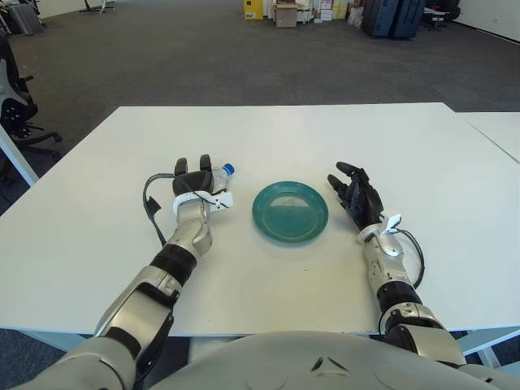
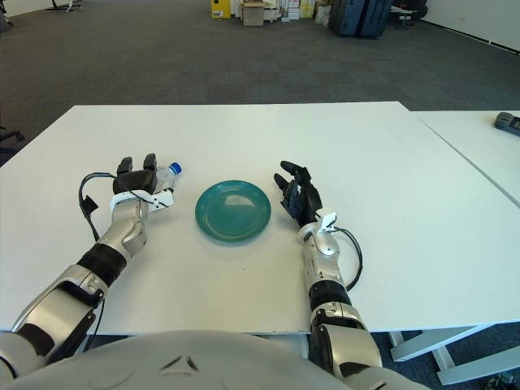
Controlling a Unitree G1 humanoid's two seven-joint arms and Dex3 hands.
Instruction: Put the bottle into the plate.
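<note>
A clear plastic bottle (image 1: 219, 174) with a blue cap lies on the white table (image 1: 276, 130), just left of the round green plate (image 1: 290, 210). My left hand (image 1: 195, 175) is right against the bottle's left side. Its dark fingers (image 1: 181, 166) point up and away and are not closed around the bottle, most of whose body the palm hides. The plate holds nothing. My right hand (image 1: 354, 193) shows just right of the plate with its fingers loosely spread and nothing in them.
A second white table (image 2: 487, 146) adjoins on the right with a dark object (image 2: 508, 122) on it. Office chairs (image 1: 12, 97) stand off the left edge, and boxes and cases (image 1: 325, 12) are far back on the carpet.
</note>
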